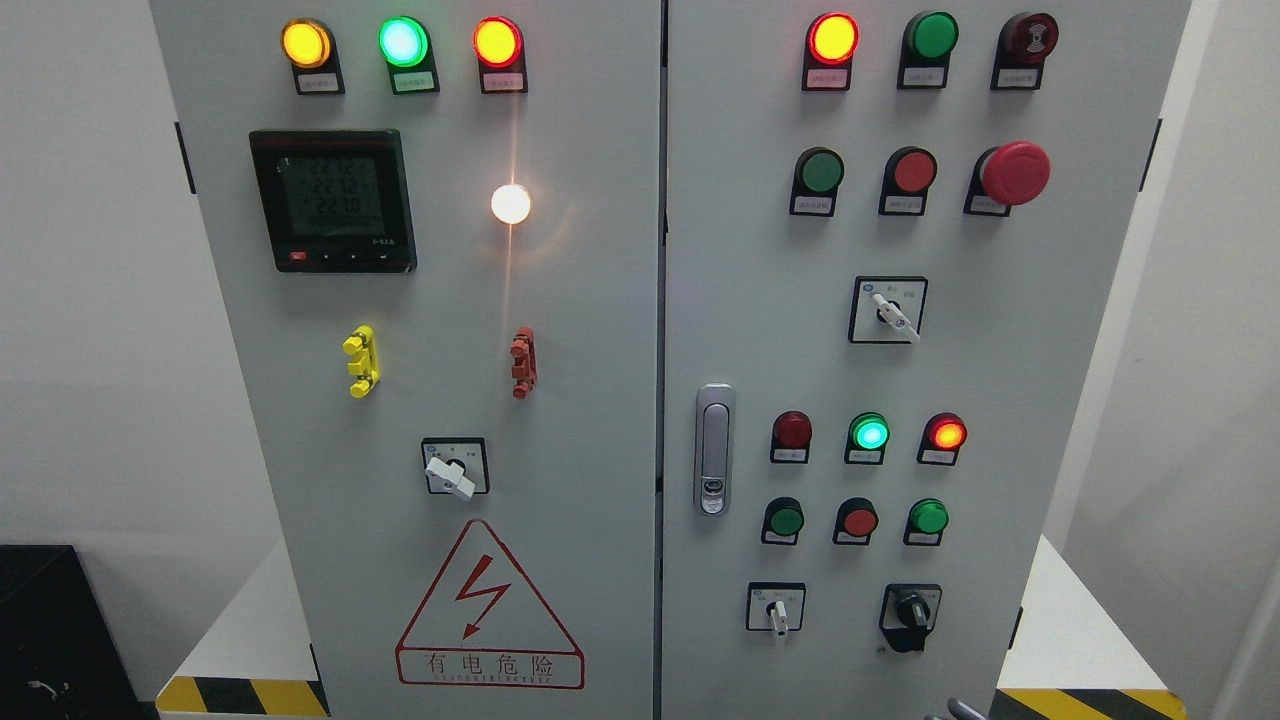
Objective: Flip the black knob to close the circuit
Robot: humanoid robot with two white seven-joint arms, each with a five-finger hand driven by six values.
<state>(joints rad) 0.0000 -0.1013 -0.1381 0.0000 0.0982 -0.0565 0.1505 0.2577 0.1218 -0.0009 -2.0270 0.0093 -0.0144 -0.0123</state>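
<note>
Black knob low right on grey cabinet, handle upright, untouched, no hand visible

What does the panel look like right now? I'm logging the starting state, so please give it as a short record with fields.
black knob: lower right of the right door, untouched
white switches: one on the left door, two on the right door
meter: dark screen, upper left door
red mushroom button: upper right
door handle: left edge of the right door
warning sign: red triangle, bottom of the left door
robot hands: a grey part shows at the bottom edge, too little to identify
</note>
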